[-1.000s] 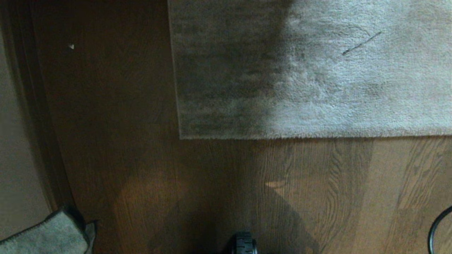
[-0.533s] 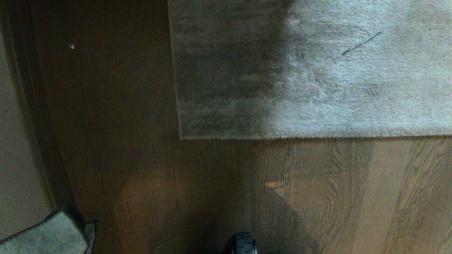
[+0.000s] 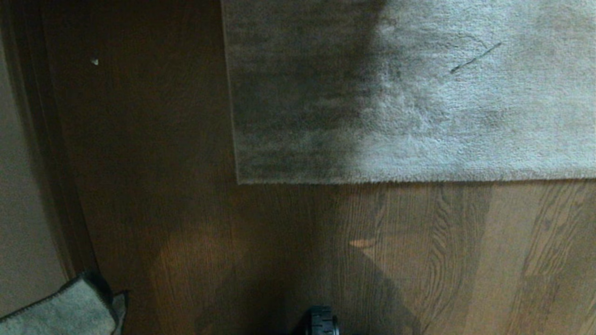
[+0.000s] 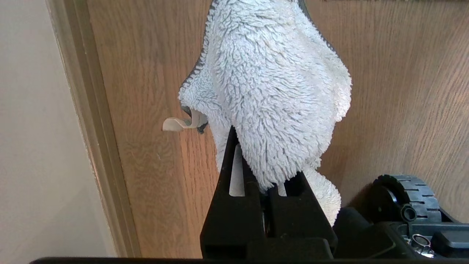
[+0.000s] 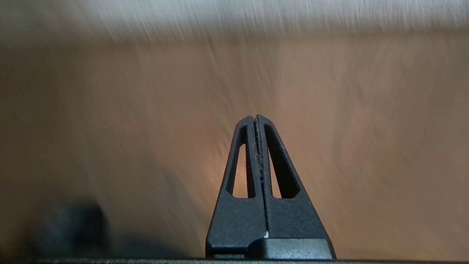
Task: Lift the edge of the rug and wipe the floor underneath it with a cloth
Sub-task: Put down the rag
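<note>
Brown plank floor [image 3: 163,209], rug edge [image 3: 396,179] flat along it. Left gripper [image 4: 263,183] clamped on cloth [image 4: 271,91], low left by baseboard [image 3: 51,153]. Right gripper [image 5: 255,118] pressed together, empty. Black cable at right gone from head view.

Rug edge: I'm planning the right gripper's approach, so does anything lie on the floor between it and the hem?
Nothing visible does: bare floor runs up to the rug edge; the right gripper is shut and empty.

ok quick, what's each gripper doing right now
left gripper: shut on the cloth, which hangs over the floor.
right gripper: shut, empty.
</note>
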